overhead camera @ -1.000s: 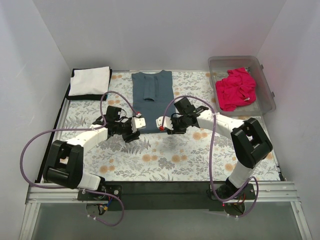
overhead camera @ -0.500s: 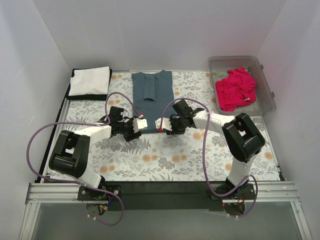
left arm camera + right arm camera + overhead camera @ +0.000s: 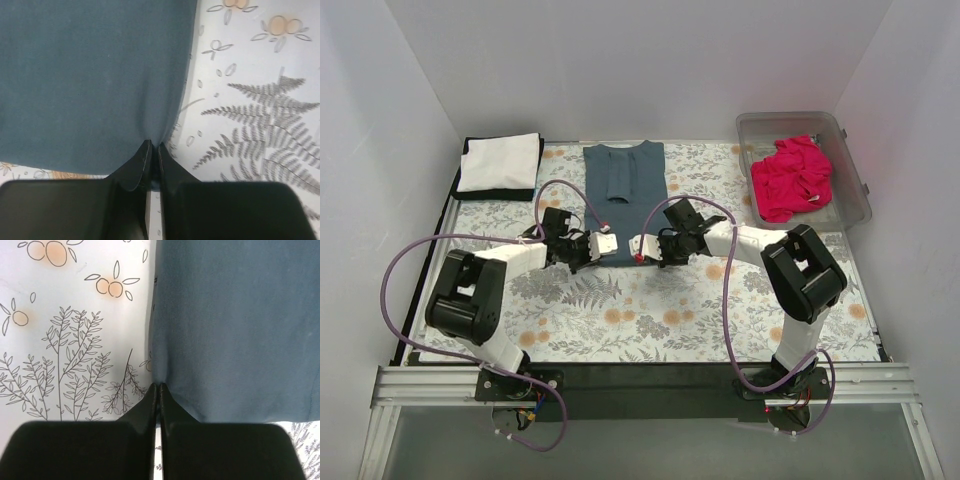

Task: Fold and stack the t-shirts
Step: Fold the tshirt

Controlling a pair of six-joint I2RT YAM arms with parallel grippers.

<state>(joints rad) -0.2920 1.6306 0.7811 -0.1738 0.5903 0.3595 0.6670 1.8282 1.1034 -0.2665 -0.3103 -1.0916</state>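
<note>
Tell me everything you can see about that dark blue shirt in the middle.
The dark blue shirt is plain, soft-looking fabric, folded into a long narrow strip with a sleeve tucked over its middle. It lies flat on the floral cloth, neckline at the far end. The left hand and right hand each pinch a near hem corner.

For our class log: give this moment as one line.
left pincer: shut on blue t-shirt corner; right pincer: shut on other corner
</note>
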